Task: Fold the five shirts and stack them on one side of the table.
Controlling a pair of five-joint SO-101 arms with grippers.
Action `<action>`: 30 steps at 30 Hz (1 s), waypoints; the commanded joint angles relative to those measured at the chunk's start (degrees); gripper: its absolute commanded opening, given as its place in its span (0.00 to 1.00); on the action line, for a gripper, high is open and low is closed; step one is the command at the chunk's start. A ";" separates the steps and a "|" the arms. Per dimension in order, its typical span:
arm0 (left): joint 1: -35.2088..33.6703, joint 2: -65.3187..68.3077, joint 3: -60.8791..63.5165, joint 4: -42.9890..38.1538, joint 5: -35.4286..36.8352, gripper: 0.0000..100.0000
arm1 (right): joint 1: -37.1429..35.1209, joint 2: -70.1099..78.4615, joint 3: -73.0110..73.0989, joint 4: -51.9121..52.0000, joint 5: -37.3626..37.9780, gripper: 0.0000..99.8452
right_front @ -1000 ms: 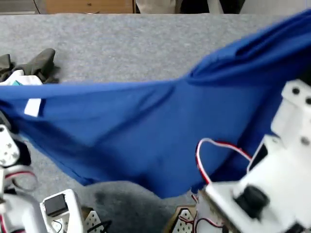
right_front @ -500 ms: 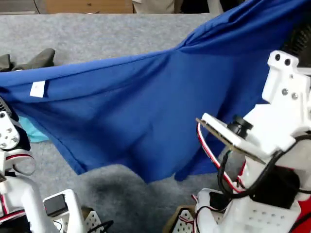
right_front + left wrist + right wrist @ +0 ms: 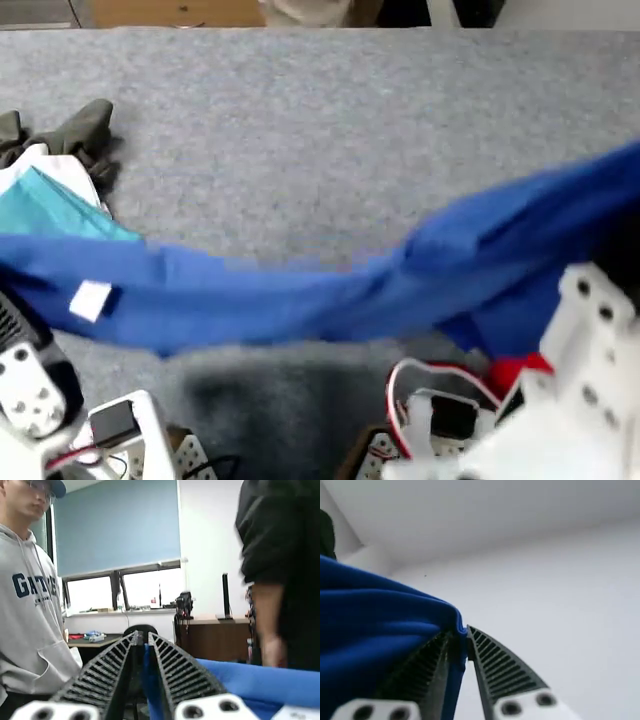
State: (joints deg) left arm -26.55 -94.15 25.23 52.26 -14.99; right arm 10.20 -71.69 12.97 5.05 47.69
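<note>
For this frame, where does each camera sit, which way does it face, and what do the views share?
High view: fixed above the table, looking down; the blue shirt hangs stretched across, white arm parts at both lower corners.
Left wrist view: on the left arm, facing level into the room; left gripper shut on the shirt.
Right wrist view: on the right arm, tilted up at the ceiling; right gripper shut on the shirt.
Shared: all three show the blue shirt; each wrist view shows its own gripper.
</note>
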 commanded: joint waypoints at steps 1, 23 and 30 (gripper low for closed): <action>-0.62 -0.13 -1.14 0.26 -0.26 0.02 | 0.57 -0.22 0.48 0.35 0.26 0.00; 11.78 17.19 50.20 -56.18 -8.44 0.02 | -5.58 43.91 3.12 -10.20 0.09 0.00; 11.60 44.00 40.26 -69.80 -8.44 0.02 | -5.85 63.60 -5.14 -14.95 -0.09 0.00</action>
State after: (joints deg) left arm -14.77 -60.75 73.14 -13.41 -22.73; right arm 4.66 -13.41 13.85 -7.60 47.69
